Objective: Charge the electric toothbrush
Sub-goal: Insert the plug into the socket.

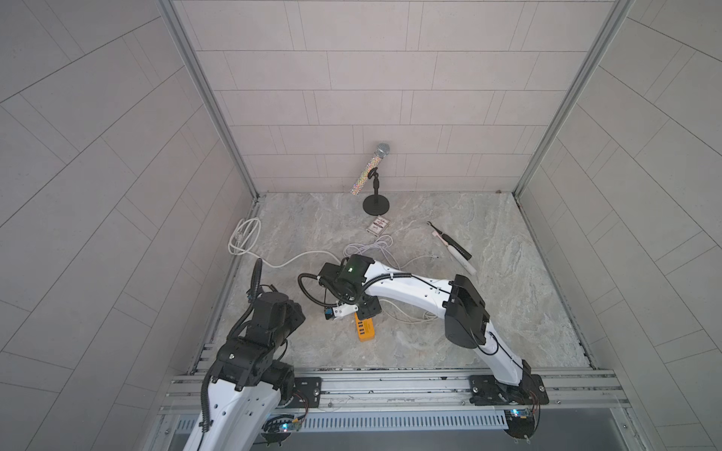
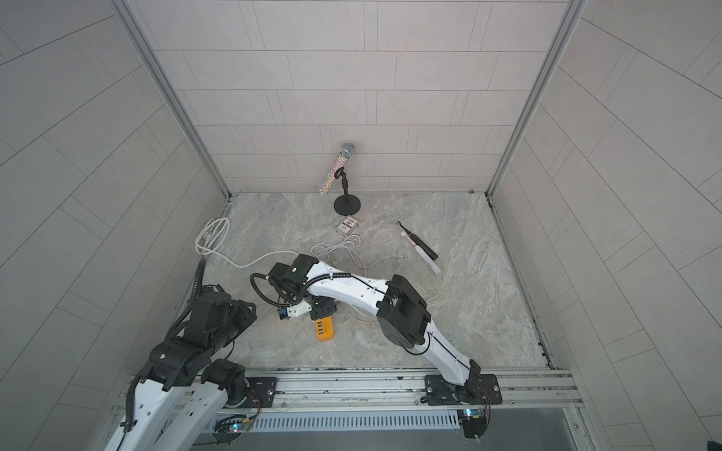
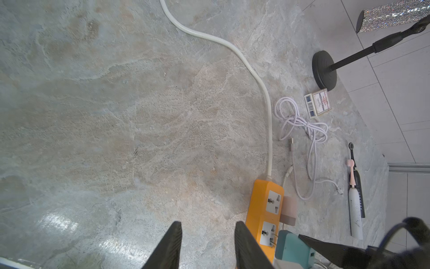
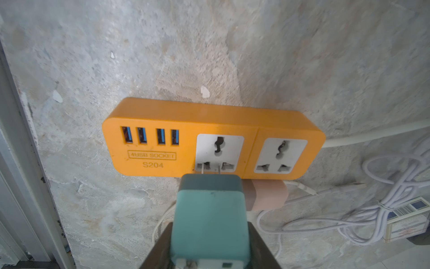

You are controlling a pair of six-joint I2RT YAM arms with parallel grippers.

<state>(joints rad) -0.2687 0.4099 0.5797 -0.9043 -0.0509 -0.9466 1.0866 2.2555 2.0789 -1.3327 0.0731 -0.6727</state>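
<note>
The right claw (image 4: 211,242) is clamped on a teal adapter (image 4: 209,205), one finger on each side of its body. The adapter's two metal prongs (image 4: 203,168) point at the orange power strip (image 4: 186,121). Their tips meet the lower slots of the socket next to the strip's four USB ports, and most of their length is still showing.

The left claw (image 3: 209,246) holds nothing. Its fingers (image 3: 172,244) stand partly apart above the bare table (image 3: 116,116), just beside the power strip on its long side away from the adapter.

A pink adapter (image 4: 265,193) lies against the strip's other long side, next to the teal one. The strip's thick white cord (image 3: 256,76) runs off from its socket end.

Further from the strip on the pink adapter's side lies a loosely coiled white cable (image 3: 302,121), with a small card box (image 3: 317,102) just past it.

Beyond the cable, well apart from the strip, the white toothbrush (image 1: 465,263) with its pink head lies flat on the table, side by side with a black toothbrush (image 1: 457,248).

Farthest from the strip, a glittery microphone (image 1: 371,170) leans in its black stand (image 1: 376,204) near the back wall.
</note>
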